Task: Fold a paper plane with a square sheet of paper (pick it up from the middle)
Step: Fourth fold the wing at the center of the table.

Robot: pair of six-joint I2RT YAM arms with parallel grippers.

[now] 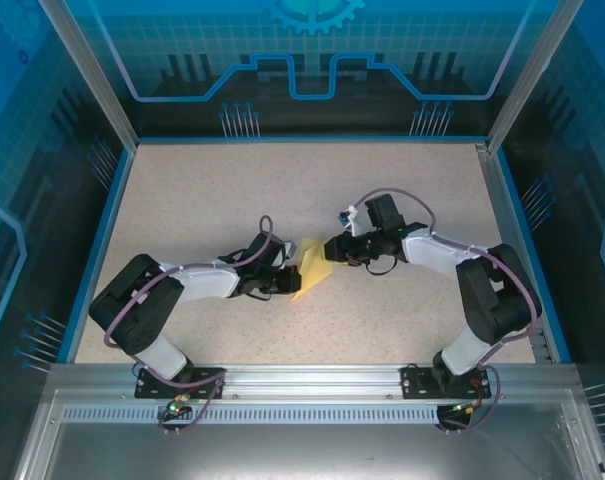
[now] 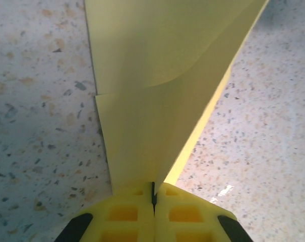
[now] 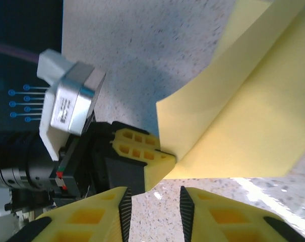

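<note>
Top external: one square sheet of paper (image 1: 312, 268); left pincer (image 1: 289, 282) clamps it; right pincer (image 1: 334, 249) gapes, empty.

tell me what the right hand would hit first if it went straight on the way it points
Most likely the left hand, shut on the yellow sheet just ahead of the right hand, which is open. Depth is unclear, so it might brush the sheet's near edge first.

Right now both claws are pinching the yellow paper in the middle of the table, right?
Not quite. The left claw is pinching the yellow paper in the middle of the table, but the right claw is open, and the paper is not between its jaws. The right wrist view shows this.
</note>
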